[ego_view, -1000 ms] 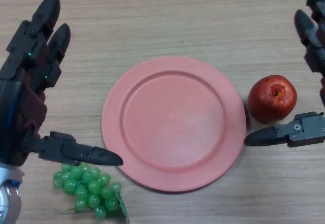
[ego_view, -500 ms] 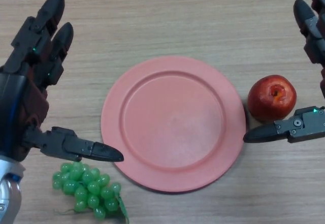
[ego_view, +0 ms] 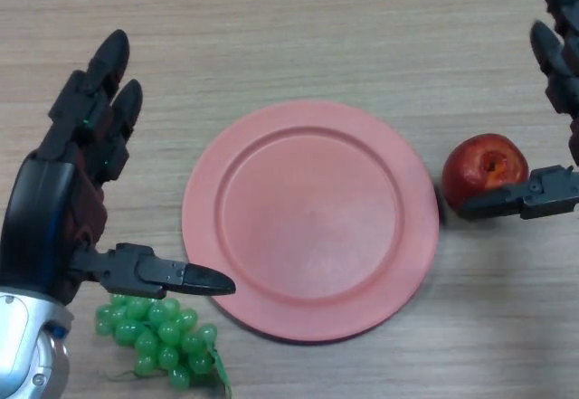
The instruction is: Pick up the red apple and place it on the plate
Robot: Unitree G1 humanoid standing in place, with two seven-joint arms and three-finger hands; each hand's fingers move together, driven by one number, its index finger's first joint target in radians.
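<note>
One red apple (ego_view: 484,172), glossy and round with a yellowish patch near the stem dip, sits on the desk (ego_view: 298,28) at the right of the frame, just beside the plate's right rim. One plate (ego_view: 310,219), pink, round, matte, nothing on it. The right hand (ego_view: 554,137) is open, thumb above the apple, overlapping its lower edge in view, fingers up and to the right of it. The left hand (ego_view: 72,200) is open at the left of the frame. One bunch of green grapes (ego_view: 158,340) lower left. Desk is light wood grain.

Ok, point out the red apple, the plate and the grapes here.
red apple (ego_view: 484,169), head view, on its upper skin.
plate (ego_view: 310,216), head view, on its bare centre.
grapes (ego_view: 159,343), head view, middle of the bunch.
</note>
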